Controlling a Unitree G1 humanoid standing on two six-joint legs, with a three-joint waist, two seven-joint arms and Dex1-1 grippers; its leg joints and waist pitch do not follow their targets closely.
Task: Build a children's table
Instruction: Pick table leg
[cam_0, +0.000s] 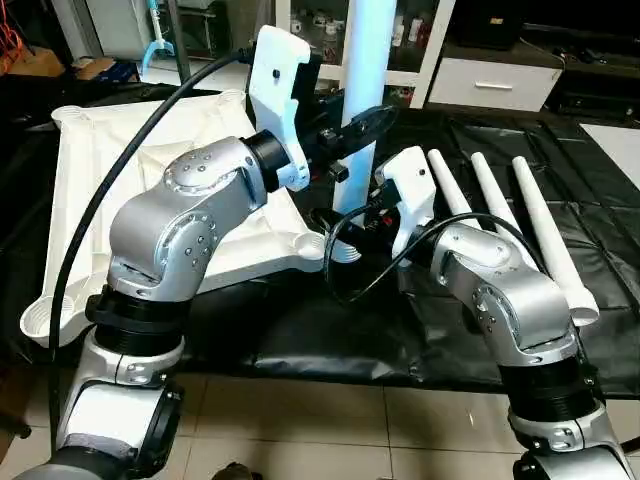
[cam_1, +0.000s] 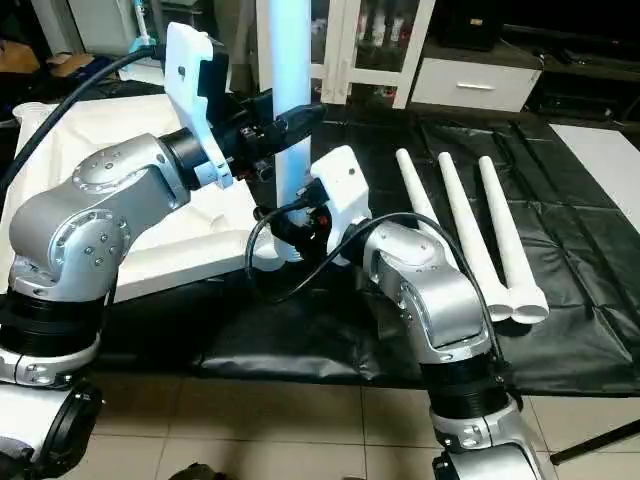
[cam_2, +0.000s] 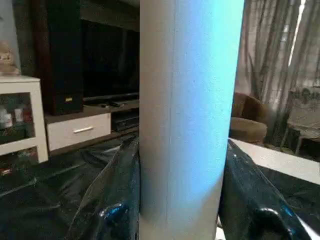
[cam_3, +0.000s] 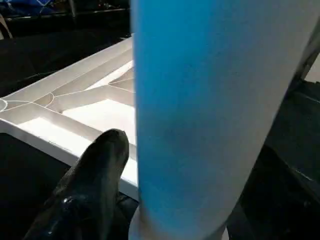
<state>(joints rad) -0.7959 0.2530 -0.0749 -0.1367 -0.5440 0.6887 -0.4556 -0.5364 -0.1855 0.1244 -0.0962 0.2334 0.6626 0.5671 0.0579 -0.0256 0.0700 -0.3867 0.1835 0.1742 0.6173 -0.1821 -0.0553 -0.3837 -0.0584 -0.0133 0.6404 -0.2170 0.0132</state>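
The top lies underside up on the black sheet, at 10 o'clock in the left eye view. Its ribs and round corner sockets face upward. One corner socket sits at the near right corner of the top, close to the picture centre.

A leg is held upright near that corner, rising toward 12 o'clock and out of the picture. Its lower end hangs free beside the socket, behind the right gripper.

The left gripper holds the leg partway up. In the left wrist view, its black fingers lie against both sides of the leg, clamped on it. The silver left forearm runs from 8 o'clock up to this gripper.

The right gripper sits low at the base of the leg, just beside the socket. In the right wrist view, one black finger stands beside the leg with a narrow gap showing. The other finger is hidden behind the leg. The jaws stand apart around the leg; contact cannot be confirmed.

Three spare legs lie side by side on the sheet at 3 o'clock, well apart from the top. Their wide ends point toward the near edge of the sheet.

A white cabinet stands behind the work area at 1 o'clock.
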